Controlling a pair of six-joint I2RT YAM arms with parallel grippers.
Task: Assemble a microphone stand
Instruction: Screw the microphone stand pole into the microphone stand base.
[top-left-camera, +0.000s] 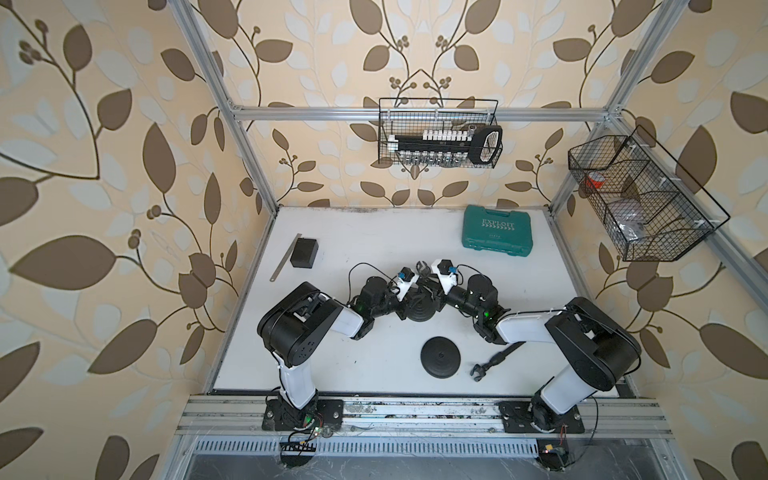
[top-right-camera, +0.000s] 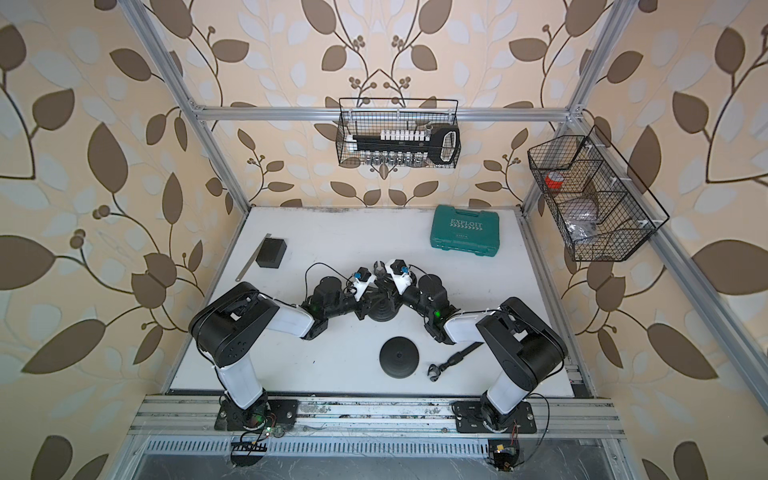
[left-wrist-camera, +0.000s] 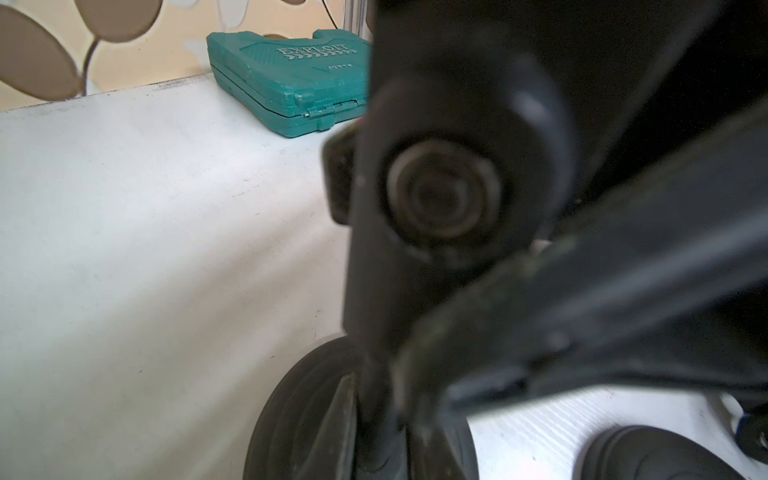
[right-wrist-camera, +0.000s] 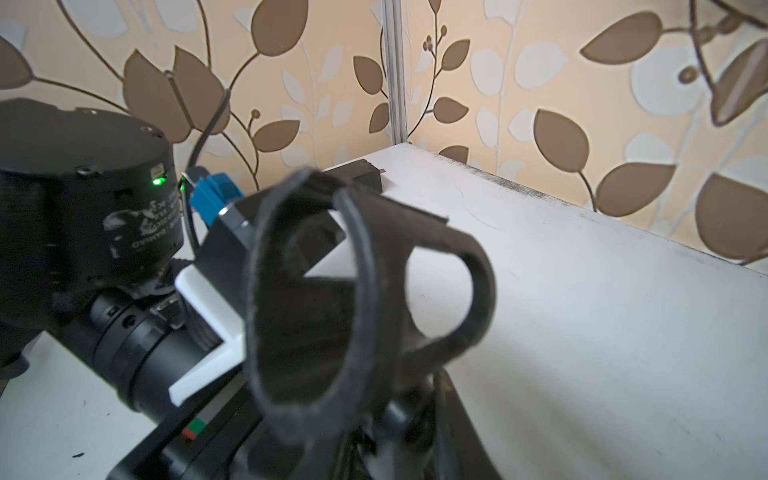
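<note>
A black round base (top-left-camera: 420, 312) stands mid-table with a short upright pole (left-wrist-camera: 374, 399) rising from its centre. The pole carries a pivot joint with a nut (left-wrist-camera: 440, 195) and a ring-shaped microphone clip (right-wrist-camera: 328, 291) on top. My left gripper (left-wrist-camera: 374, 428) is shut on the thin pole just above the base (left-wrist-camera: 299, 415). Coming from the other side, my right gripper (right-wrist-camera: 399, 436) is closed on the stem under the clip. In both top views the two wrists meet over this base (top-right-camera: 381, 312), hiding the fingers.
A second round base (top-left-camera: 440, 356) and a loose pole with clip (top-left-camera: 490, 362) lie nearer the front. A teal tool case (top-left-camera: 498, 228) sits at the back right; a black box (top-left-camera: 304, 252) and a metal ruler (top-left-camera: 284, 257) lie at the back left. Wire baskets (top-left-camera: 440, 133) (top-left-camera: 640, 195) hang on the frame.
</note>
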